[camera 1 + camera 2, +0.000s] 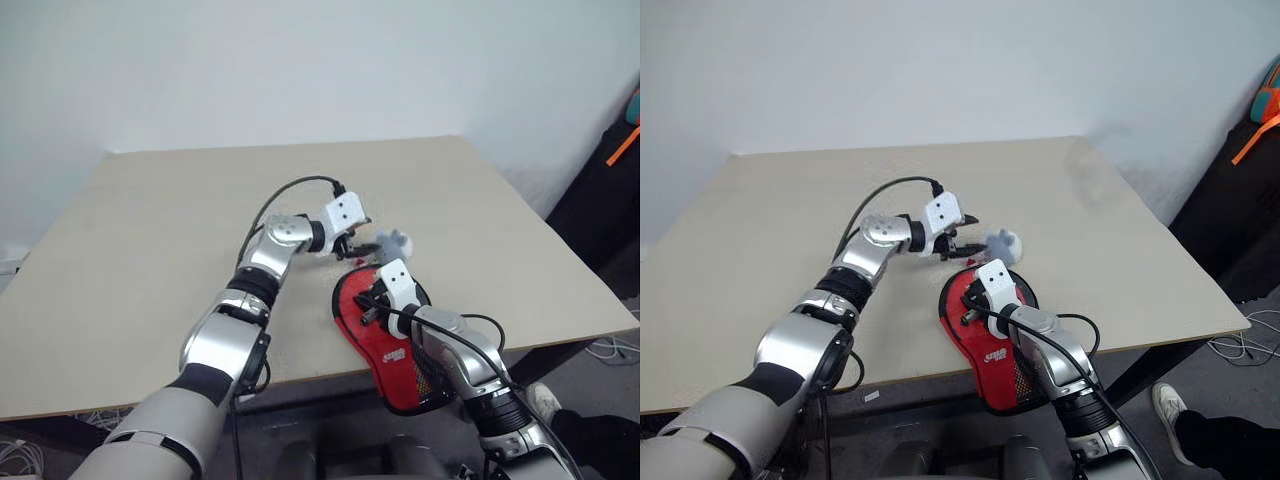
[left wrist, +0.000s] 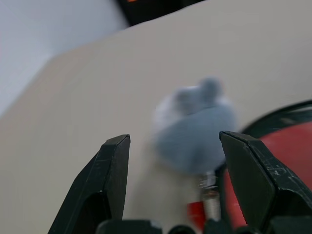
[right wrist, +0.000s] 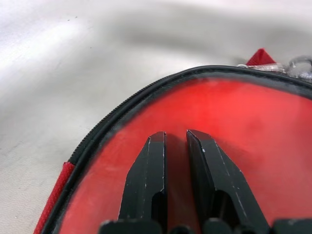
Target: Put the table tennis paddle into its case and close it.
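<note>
**Case flat at table's near edge, both arms reaching in**

My left arm is stretched fwd over the table point(image 1: 150, 250), wrist bent toward the right. The left gripper point(image 2: 170, 161) is tipped a bit down, its two black fingers point(image 2: 114, 175) set wide apart w/ nothing between them. Just past its tips sits a small grey-white wad point(image 1: 394, 243), soft and puffy looking, blurry in the left wrist view.

My right arm comes up from the near right, bent at the wrist toward the left. The right gripper point(image 3: 176, 146) has its fingers point(image 3: 146, 180) nearly together, w/ only a thin gap, tips low over the case's smooth red face. I can't tell if they touch it.

The case point(image 1: 385, 350) lies flat on the table's near edge. It's paddle shaped: round end points away from me, toward the wad; narrow end points back at me and hangs off the edge. Red cloth, black edging w/ a zip line, white logo, black mesh at the narrow end. A small shiny metal bit point(image 2: 209, 187) sits at the round end, next to the wad.
</note>
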`<move>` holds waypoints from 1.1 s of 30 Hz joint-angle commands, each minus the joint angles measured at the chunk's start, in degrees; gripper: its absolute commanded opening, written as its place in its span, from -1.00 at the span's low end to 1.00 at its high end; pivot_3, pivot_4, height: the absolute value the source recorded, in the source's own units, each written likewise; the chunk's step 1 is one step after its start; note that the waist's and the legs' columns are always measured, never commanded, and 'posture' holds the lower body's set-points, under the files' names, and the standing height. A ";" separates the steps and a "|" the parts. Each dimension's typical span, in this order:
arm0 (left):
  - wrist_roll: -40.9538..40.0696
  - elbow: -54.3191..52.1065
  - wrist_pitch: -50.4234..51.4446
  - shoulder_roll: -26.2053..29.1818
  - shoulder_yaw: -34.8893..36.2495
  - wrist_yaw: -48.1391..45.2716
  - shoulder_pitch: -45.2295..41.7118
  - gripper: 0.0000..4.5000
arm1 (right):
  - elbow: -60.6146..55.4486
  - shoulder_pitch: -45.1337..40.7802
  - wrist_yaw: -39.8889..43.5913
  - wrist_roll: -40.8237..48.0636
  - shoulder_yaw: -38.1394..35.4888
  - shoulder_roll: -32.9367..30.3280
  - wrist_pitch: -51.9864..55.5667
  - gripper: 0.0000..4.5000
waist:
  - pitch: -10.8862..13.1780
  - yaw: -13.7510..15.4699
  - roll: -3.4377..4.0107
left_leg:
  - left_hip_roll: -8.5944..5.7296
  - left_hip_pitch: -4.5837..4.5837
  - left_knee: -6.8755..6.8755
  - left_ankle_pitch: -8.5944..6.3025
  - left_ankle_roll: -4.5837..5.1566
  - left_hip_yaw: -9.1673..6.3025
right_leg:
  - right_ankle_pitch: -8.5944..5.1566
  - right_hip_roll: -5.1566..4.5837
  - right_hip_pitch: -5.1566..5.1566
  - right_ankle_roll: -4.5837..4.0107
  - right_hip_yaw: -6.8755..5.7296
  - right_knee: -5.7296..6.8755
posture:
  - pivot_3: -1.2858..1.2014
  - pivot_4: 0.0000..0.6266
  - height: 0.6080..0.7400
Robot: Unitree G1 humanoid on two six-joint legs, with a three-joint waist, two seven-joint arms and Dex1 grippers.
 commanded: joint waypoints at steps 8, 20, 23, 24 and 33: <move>-8.74 -7.79 7.32 4.96 7.71 -0.69 -3.00 0.36 | -2.84 1.27 3.24 0.35 1.47 -3.38 5.04 -0.69 | 0.00 0.03 0.01 | 0.00 -0.01 0.00 0.00 0.00 0.00 | 0.00 0.00 0.00 0.00 0.00 0.00 | 0.03 -1.00 1.00; -13.39 -42.33 23.23 6.63 4.55 -3.70 22.79 -1.00 | -17.41 -7.66 8.20 10.82 -10.33 -11.97 20.29 -0.12 | 0.07 0.02 0.08 | -0.01 -0.09 0.05 0.00 0.00 0.04 | 0.10 -0.06 -0.11 -0.16 0.04 0.04 | 0.03 -1.00 1.00; -13.72 -46.64 25.84 6.14 3.56 -2.59 26.42 -1.00 | -15.14 -12.38 9.30 11.60 -12.51 -15.06 20.73 0.38 | 0.07 0.27 0.08 | 0.01 -0.06 0.05 0.00 0.00 0.02 | 0.08 -0.05 -0.08 -0.12 -0.01 0.05 | 0.03 -1.00 1.00; -13.80 -47.50 26.35 6.07 3.28 -2.37 27.11 -1.00 | -14.28 -13.51 9.50 11.59 -12.77 -15.81 20.50 0.55 | 0.07 0.29 0.08 | 0.01 -0.05 0.05 0.00 0.00 0.03 | 0.06 -0.05 -0.06 -0.10 -0.01 0.04 | 0.03 -1.00 1.00; -13.65 -47.96 28.48 2.77 -0.20 0.72 29.55 -1.00 | 10.89 -25.06 8.37 3.87 -10.27 -17.23 5.14 0.99 | 0.08 0.21 0.11 | 0.00 -0.03 0.04 0.00 0.00 0.13 | 0.11 -0.06 -0.06 -0.19 0.02 0.01 | 0.03 -1.00 1.00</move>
